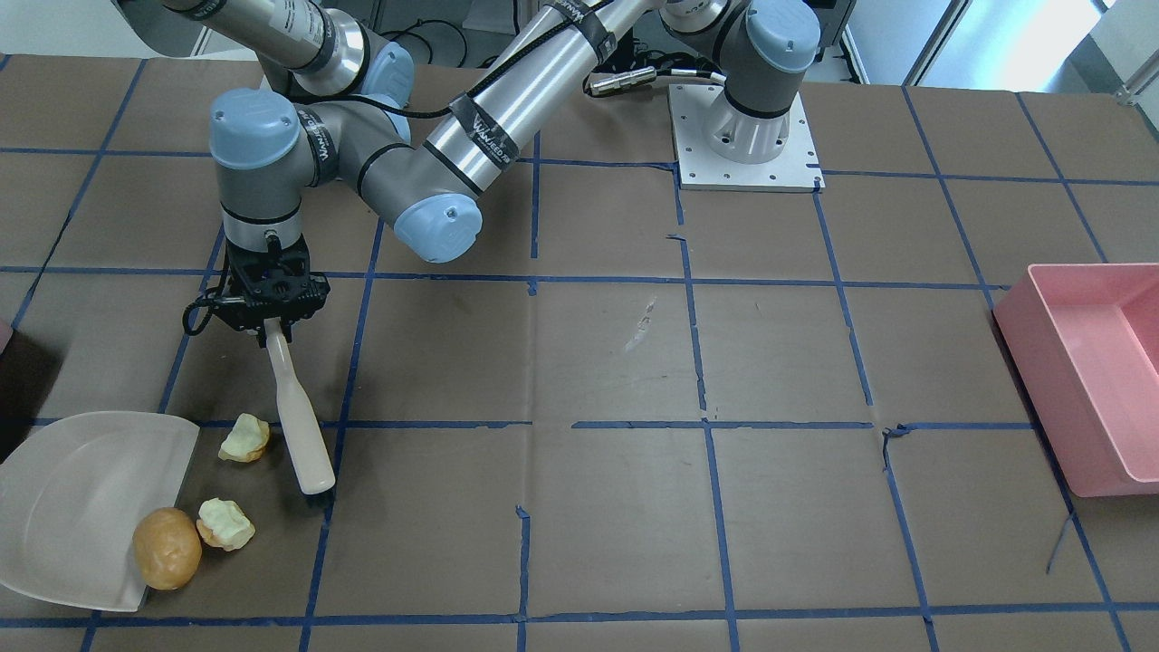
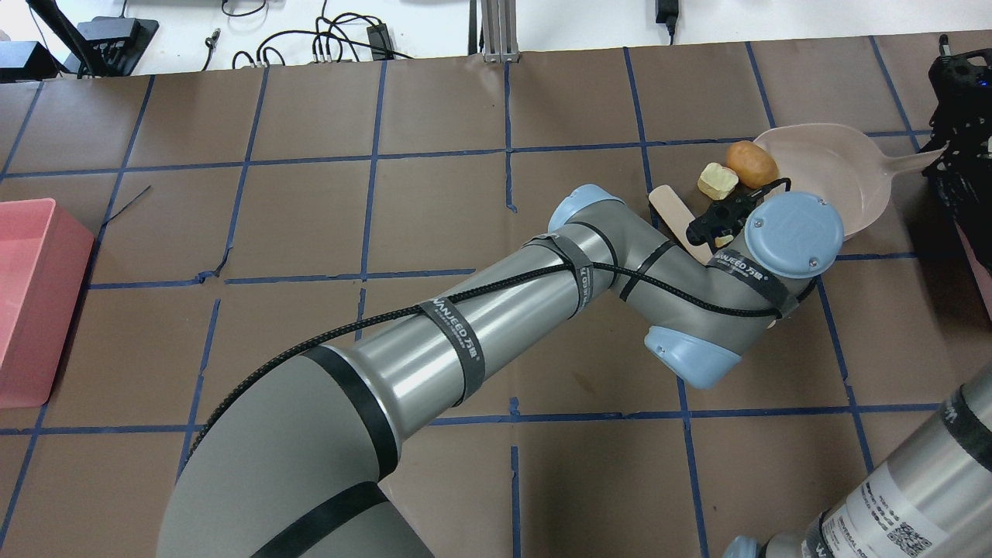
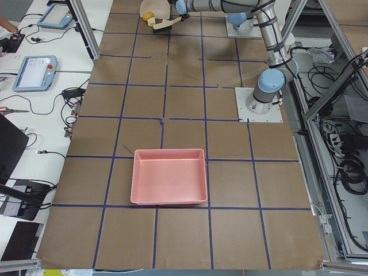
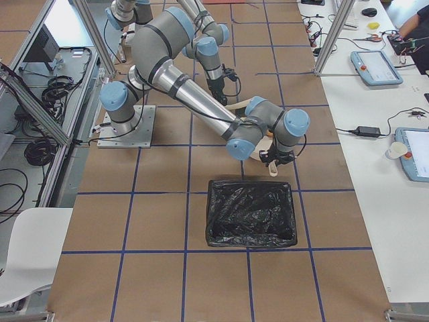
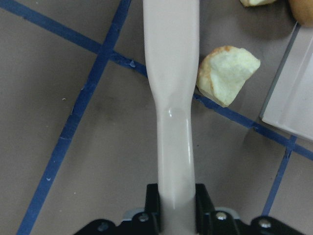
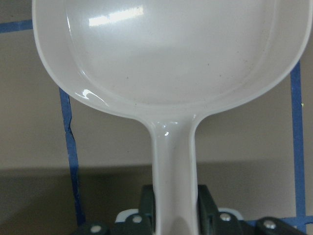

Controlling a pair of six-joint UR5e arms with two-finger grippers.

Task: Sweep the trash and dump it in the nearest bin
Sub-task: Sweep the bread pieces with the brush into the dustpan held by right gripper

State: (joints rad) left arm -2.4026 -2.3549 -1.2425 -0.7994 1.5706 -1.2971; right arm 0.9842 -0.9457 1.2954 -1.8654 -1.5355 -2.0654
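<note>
My left gripper [image 1: 272,328] reaches across the table and is shut on the cream handle of a brush [image 1: 299,426], whose head touches the table. A pale chunk [image 1: 244,438] lies just beside the brush. A second chunk [image 1: 225,523] and the golden-brown bun [image 1: 167,547] lie at the lip of the grey-white dustpan [image 1: 72,507]. My right gripper [image 6: 174,196] is shut on the dustpan's handle [image 6: 173,156]; the pan is empty. The bin, lined with a black bag [image 4: 249,212], stands close behind the dustpan; in the overhead view only its reddish edge [image 2: 978,267] shows.
A large light-pink tub [image 1: 1087,371] stands at the far end of the table on my left side. The left arm's elbow [image 2: 690,349] is up near the arm bases, at the table's edge. The table is brown paper with blue tape lines.
</note>
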